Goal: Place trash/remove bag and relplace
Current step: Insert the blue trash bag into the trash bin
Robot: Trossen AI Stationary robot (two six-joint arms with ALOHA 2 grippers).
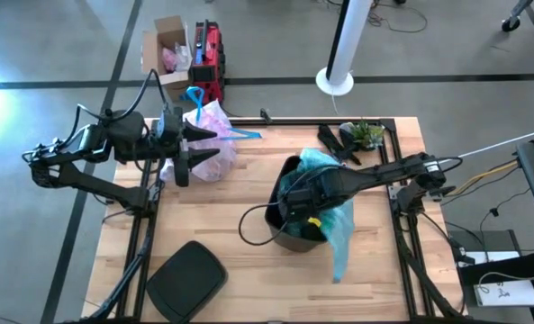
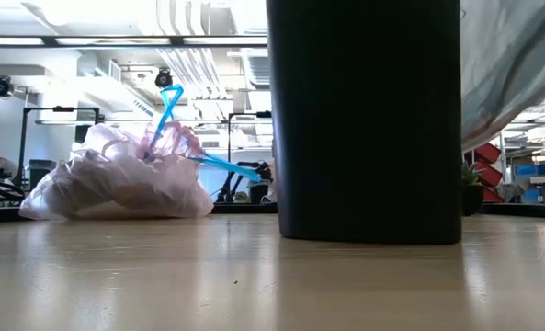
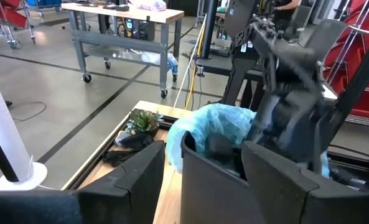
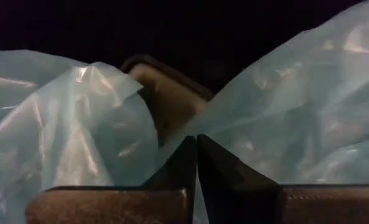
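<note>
The pinkish-white bag (image 1: 211, 137) lies tied on the table's far left part, resting on its bulging underside (image 2: 116, 188). Its blue drawstring (image 2: 166, 106) sticks up. My left gripper (image 1: 193, 149) hovers open over the bag's left side and touches nothing; its wrist view (image 3: 200, 177) looks toward the bin. A black bin (image 1: 280, 229) stands at mid-table, with a light blue bag (image 1: 340, 225) draped over its rim. My right gripper (image 1: 295, 209) reaches down into the bin, shut (image 4: 196, 143). No loose trash pieces show. My right gripper is shut among the light blue bag's film (image 4: 234, 118) inside the bin, coming in from the table's right and slanting down. The film gathers toward the closed fingertips (image 4: 185, 155). Which part of it lies between them, and in how many layers, I cannot tell.
A black lid (image 1: 187, 277) lies at the table's near left corner. Black and green clutter (image 1: 357, 138) sits at the far right corner. Beyond the far edge stand a cardboard box (image 1: 167, 49), a red case (image 1: 211, 58) and a white pole (image 1: 339, 54).
</note>
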